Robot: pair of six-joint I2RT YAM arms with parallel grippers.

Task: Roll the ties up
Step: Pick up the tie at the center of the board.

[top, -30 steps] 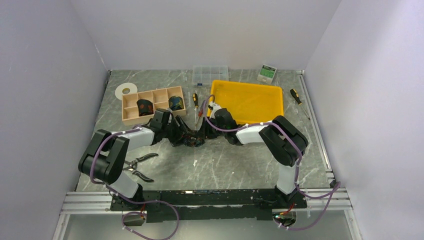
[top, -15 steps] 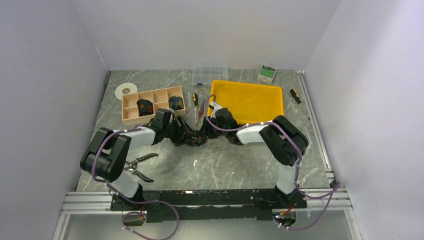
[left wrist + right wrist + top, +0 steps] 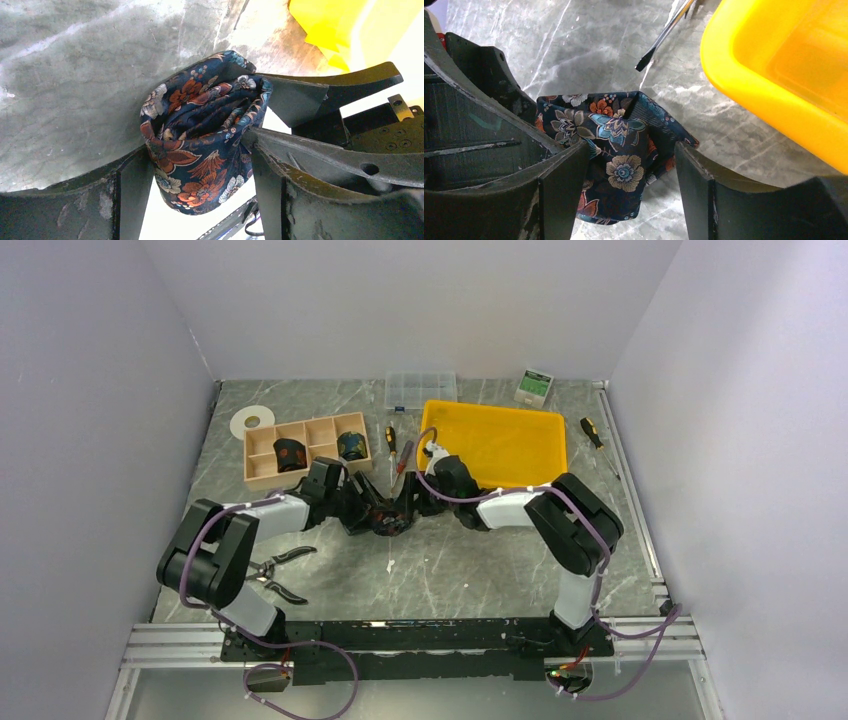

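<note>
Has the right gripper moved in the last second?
Yes, slightly. The right gripper has spread its jaws around the rolled tie, and its wrist has edged to the right.

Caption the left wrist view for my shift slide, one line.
Left gripper holds the rolled floral tie between its fingers; yellow tray beyond.

Right claw (image 3: 631, 165) now wider open.
</note>
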